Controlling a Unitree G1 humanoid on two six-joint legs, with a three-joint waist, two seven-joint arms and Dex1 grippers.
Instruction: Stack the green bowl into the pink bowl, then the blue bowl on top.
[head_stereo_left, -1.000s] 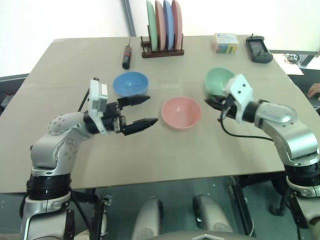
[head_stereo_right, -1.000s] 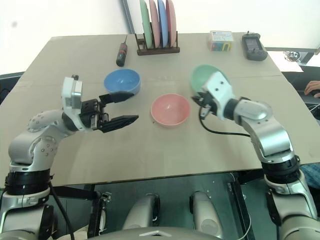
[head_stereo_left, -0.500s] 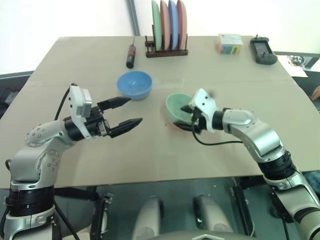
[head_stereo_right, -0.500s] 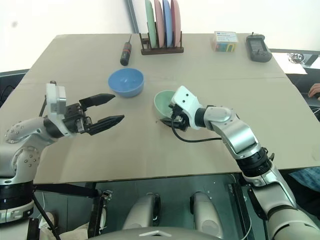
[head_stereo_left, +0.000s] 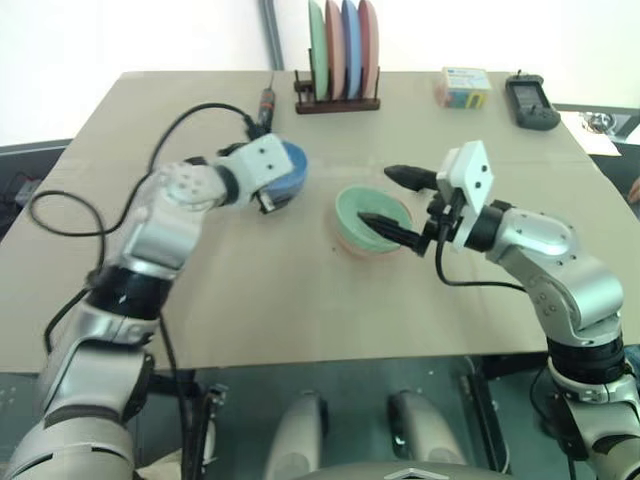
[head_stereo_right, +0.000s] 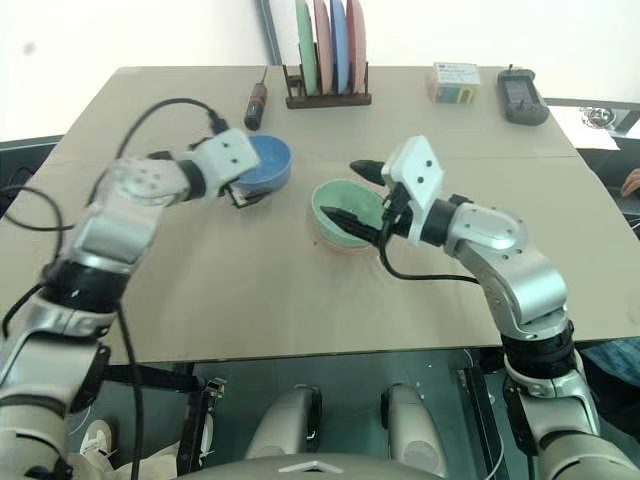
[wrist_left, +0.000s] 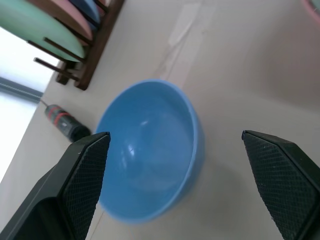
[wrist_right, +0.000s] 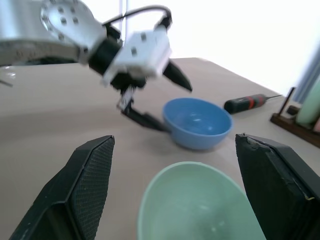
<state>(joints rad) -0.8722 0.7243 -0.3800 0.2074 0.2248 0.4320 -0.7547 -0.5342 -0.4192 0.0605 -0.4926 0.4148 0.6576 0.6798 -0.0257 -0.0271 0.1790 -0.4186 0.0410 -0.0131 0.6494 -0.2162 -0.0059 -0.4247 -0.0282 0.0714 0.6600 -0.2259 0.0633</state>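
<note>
Green bowl (head_stereo_left: 372, 215) is seated in the pink bowl (head_stereo_left: 352, 246) at table centre, released between the spread fingers of the right gripper (head_stereo_left: 392, 203). At ten o'clock, the blue bowl (head_stereo_left: 284, 175) is bracketed by the wide-open left gripper (wrist_right: 159, 97). Uneven closure could tip it.
</note>
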